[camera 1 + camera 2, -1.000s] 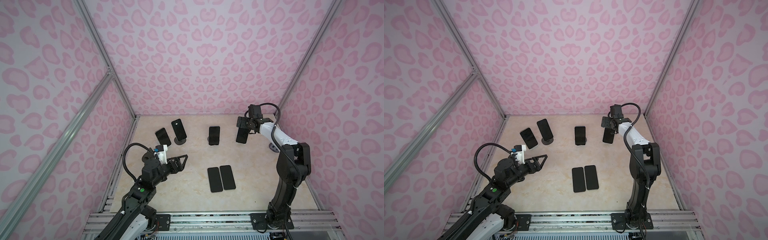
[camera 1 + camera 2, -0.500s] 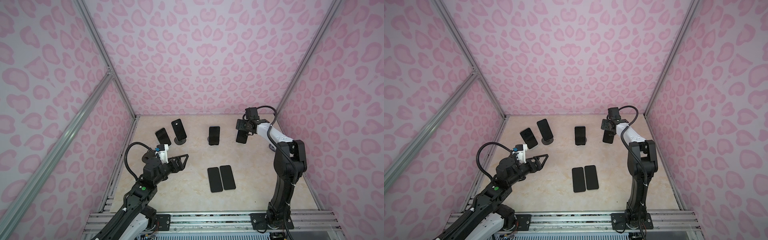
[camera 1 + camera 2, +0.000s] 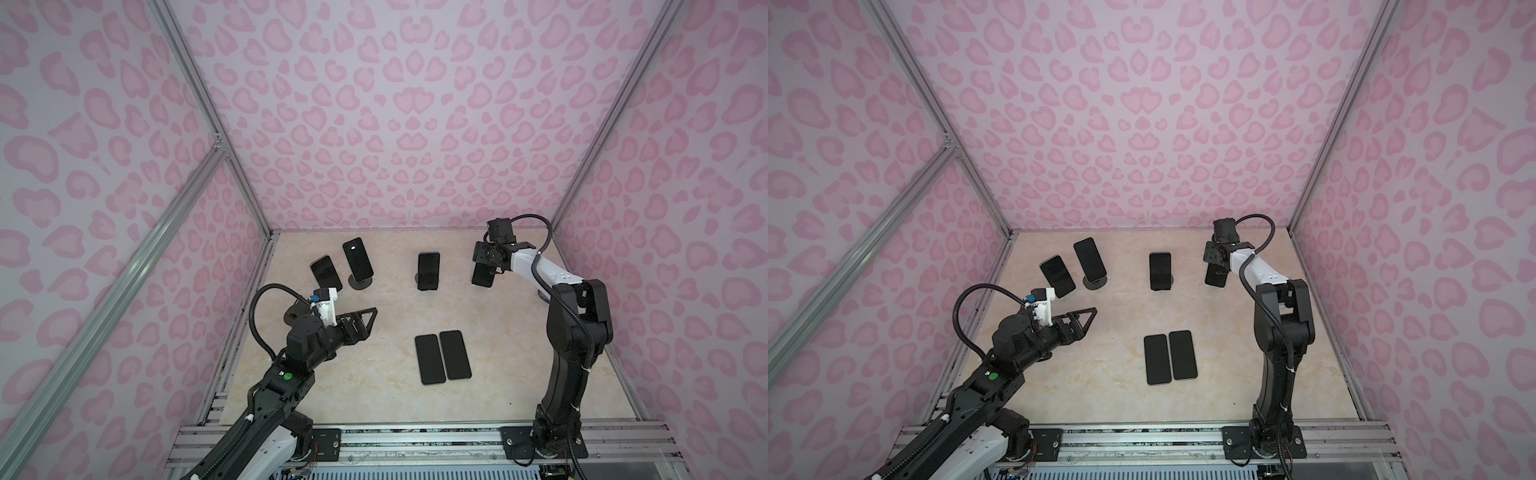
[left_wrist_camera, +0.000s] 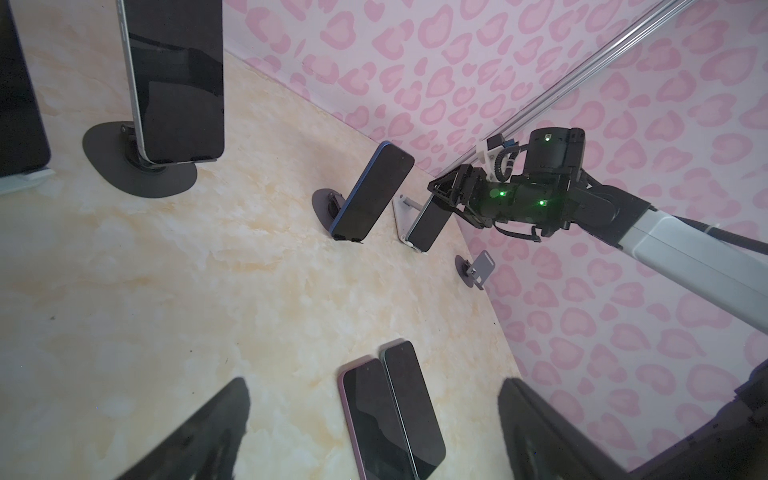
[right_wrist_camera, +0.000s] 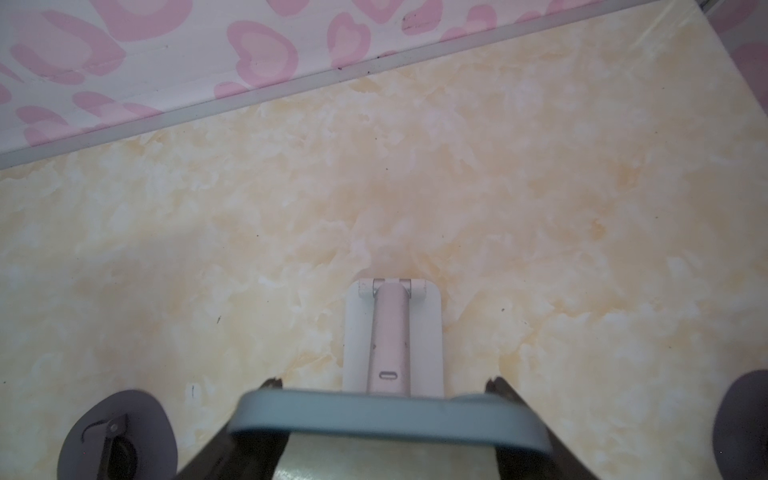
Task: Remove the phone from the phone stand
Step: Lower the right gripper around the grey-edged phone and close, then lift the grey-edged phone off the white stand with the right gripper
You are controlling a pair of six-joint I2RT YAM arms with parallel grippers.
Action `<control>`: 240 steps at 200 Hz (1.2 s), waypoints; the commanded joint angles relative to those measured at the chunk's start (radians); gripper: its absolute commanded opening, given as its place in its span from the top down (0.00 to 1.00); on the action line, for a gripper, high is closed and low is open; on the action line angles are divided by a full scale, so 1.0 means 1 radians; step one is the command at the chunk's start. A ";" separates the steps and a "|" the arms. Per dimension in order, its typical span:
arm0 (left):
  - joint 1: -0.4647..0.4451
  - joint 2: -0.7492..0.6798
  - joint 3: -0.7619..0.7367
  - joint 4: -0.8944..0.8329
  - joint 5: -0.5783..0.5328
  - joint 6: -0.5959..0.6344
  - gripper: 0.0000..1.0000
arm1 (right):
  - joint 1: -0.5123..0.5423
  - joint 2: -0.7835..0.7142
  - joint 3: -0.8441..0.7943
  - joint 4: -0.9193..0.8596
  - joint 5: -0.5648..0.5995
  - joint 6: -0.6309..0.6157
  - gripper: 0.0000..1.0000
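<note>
Over at the far right of the counter, the phone leans on its white phone stand, not yet lifted. The right claw straddles its top edge; whether it pinches, I cannot tell. The left claw hangs wide, empty. Lifting clear remains, I'd judge.

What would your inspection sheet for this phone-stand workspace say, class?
Surface: marbled beige table.
Job's things: phone on white stand, back right.
Clutter: three other phones on stands; two flat phones side by side; one empty stand.
Grippers: left gripper open, holding nothing; right gripper around the phone's top, grip unclear.
Cables: black hose looping over each arm.
Surroundings: pink heart-print walls, aluminium frame.
</note>
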 commanded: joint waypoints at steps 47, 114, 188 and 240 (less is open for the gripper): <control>0.001 -0.004 -0.005 0.039 -0.007 0.024 0.04 | 0.002 -0.007 -0.008 0.023 0.000 -0.004 0.32; 0.001 -0.014 0.009 0.020 -0.006 0.032 0.03 | 0.019 -0.117 -0.042 0.022 0.005 -0.028 0.33; 0.001 -0.084 0.053 -0.118 -0.129 -0.015 0.02 | 0.081 -0.286 -0.127 -0.029 0.043 -0.040 0.33; 0.001 -0.178 0.044 -0.288 -0.329 -0.078 0.02 | 0.173 -0.443 -0.232 -0.090 0.062 -0.021 0.33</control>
